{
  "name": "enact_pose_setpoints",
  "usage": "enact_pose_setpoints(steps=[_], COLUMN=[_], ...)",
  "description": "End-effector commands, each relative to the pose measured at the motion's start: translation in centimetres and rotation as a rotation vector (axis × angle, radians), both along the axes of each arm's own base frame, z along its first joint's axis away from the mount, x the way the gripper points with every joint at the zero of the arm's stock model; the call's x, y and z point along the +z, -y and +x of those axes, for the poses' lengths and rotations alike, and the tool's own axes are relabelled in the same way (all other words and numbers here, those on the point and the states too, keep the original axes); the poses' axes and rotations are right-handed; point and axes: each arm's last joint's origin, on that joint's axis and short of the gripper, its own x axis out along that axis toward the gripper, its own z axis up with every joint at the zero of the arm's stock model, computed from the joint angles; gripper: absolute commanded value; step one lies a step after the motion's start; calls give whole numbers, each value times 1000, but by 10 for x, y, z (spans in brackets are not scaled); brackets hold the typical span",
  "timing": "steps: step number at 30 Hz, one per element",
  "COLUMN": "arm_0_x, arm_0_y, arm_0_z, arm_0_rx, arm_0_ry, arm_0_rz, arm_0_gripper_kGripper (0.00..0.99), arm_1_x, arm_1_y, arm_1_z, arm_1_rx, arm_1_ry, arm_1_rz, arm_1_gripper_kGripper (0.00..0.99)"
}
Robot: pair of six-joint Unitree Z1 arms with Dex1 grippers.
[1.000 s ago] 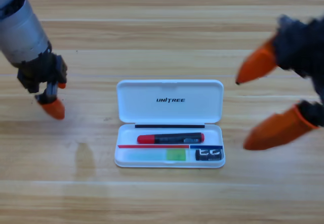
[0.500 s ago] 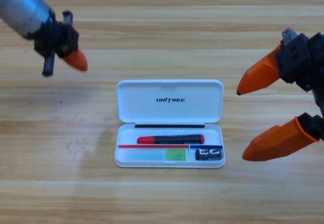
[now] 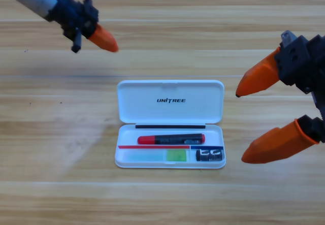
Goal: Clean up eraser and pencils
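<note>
One pencil (image 3: 171, 139), red tip to the left, black body, lies flat in the upper slot of the white case (image 3: 170, 125) at frame centre. One eraser (image 3: 176, 156), green, sits in the lower slot just below it, beside one small black item (image 3: 209, 155) at the lower right compartment. Case lid open, folded back toward the top. Left gripper (image 3: 101, 39) in the upper left, above the wooden table (image 3: 61, 159), well apart from the case; fingers closed. Right gripper (image 3: 256, 119) at the right edge, two orange jaws spread wide, holding nothing.
</note>
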Motion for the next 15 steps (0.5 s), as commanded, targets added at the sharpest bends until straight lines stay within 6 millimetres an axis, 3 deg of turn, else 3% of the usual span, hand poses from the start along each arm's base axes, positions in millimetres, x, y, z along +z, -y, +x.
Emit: enact_pose_setpoints(steps=[1, 10, 15], arm_0_x=[-54, -86, -86], arm_0_y=[12, 41, 57], arm_0_z=[15, 5, -4], arm_0_rx=[-6, -72, -111], arm_0_ry=[-154, -263, -310], arm_0_rz=[-17, -3, -14], arm_0_gripper_kGripper=[0, 0, 0], arm_1_x=[-5, -7, -7], arm_1_y=[2, 0, 0], arm_1_z=[-8, -7, -7], arm_1_rx=[27, 26, 24], arm_1_ry=[-19, -22, -24], arm_1_rz=[7, 6, 6], arm_1_gripper_kGripper=[990, 990, 990])
